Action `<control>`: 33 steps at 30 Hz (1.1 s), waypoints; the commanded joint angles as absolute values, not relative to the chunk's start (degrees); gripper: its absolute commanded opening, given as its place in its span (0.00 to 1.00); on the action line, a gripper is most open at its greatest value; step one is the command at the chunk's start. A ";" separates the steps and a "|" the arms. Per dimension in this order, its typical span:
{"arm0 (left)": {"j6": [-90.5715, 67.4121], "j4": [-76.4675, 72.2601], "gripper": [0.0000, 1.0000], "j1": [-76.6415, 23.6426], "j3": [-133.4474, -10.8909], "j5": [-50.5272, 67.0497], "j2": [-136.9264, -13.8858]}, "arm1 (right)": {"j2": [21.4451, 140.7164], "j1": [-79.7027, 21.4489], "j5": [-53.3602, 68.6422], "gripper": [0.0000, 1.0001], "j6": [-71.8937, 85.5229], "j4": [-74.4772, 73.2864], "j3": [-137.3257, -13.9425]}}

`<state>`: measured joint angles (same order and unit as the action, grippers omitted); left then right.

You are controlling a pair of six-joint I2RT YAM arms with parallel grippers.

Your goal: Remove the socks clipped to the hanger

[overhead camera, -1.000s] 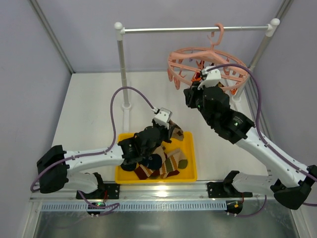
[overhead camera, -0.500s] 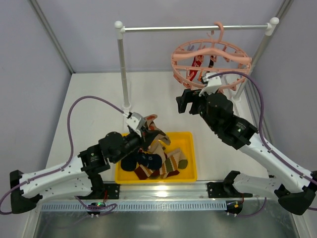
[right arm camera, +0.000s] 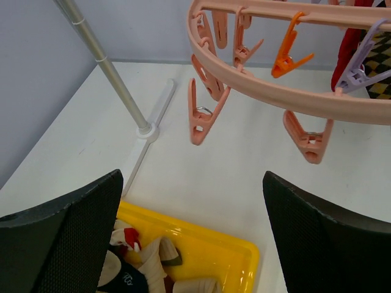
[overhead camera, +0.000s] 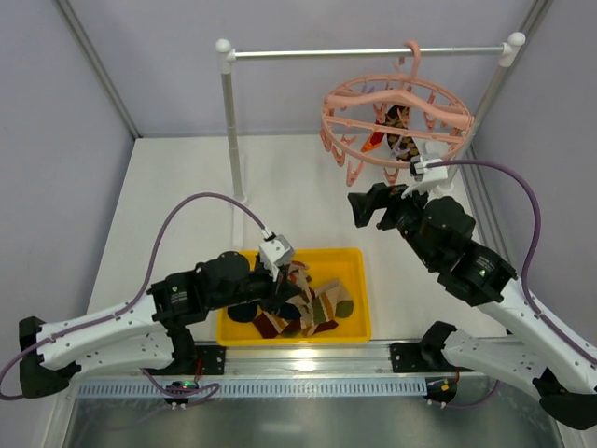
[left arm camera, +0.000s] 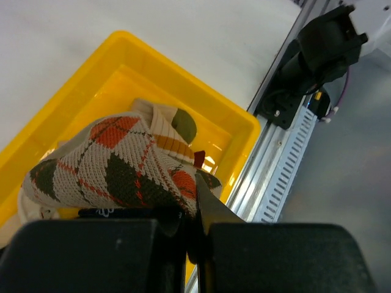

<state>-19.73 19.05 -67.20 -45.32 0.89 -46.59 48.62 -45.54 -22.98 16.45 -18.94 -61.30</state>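
The pink ring hanger (overhead camera: 396, 117) hangs by its hook from the rail. A red sock (overhead camera: 373, 140) and a dark argyle sock (overhead camera: 404, 142) are still clipped inside it. In the right wrist view the hanger (right arm camera: 275, 91) has bare clips (right arm camera: 200, 119), with the red sock (right arm camera: 349, 52) and the argyle sock (right arm camera: 382, 67) at the right edge. My right gripper (overhead camera: 369, 207) stands open below the ring's left side, nothing between its fingers (right arm camera: 67, 238). My left gripper (overhead camera: 289, 282) is low over the yellow bin, shut on an argyle sock (left arm camera: 116, 165).
The yellow bin (overhead camera: 364, 280) lies near the table's front edge and holds several loose socks (overhead camera: 322, 308). The white-and-metal rail stand's post (overhead camera: 229, 121) rises at the back left, with its foot (right arm camera: 146, 131) on the table. The metal front rail (left arm camera: 287, 152) runs beside the bin.
My right gripper opened and drew back from the hanger, which swung back up. My left arm pulled left, then moved the argyle sock over the bin.
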 commanded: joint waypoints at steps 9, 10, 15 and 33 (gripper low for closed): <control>-28.46 25.66 0.11 -68.20 -41.57 -17.21 -58.69 | 43.86 -45.53 -24.17 0.99 15.12 -19.52 -59.07; -29.26 26.36 0.60 -68.20 -41.83 -18.36 -61.32 | 43.60 -45.61 -23.91 1.00 15.03 -19.34 -58.89; -34.70 30.66 1.00 -68.20 -45.95 -27.40 -67.93 | 43.07 -45.62 -20.83 1.00 13.81 -20.21 -60.46; -20.30 10.85 1.00 -56.87 -75.14 -19.72 -78.02 | 33.77 -36.21 -27.59 1.00 9.32 -23.91 -58.98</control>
<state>-23.59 22.85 -56.95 -73.21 -28.40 -73.56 37.12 -37.39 -25.80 11.38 -23.40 -59.42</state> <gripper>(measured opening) 0.994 0.995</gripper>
